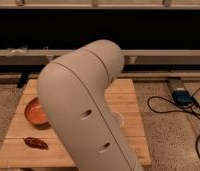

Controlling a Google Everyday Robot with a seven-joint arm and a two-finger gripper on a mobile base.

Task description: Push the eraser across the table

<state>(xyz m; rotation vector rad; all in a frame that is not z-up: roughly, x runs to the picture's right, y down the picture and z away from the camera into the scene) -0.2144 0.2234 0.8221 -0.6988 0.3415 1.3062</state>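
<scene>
The low table (128,97) with a light wooden plank top fills the middle of the camera view. My large white arm (83,100) crosses in front of it and hides most of the top. The eraser is hidden or out of view. My gripper is not in view; it lies behind or beyond the arm.
An orange bowl (35,112) sits on the table's left side. A lumpy reddish-brown elongated object (36,143) lies near the front left edge. A white round thing (118,119) peeks out beside the arm. A blue device (183,96) with black cables (173,107) lies on the floor at right.
</scene>
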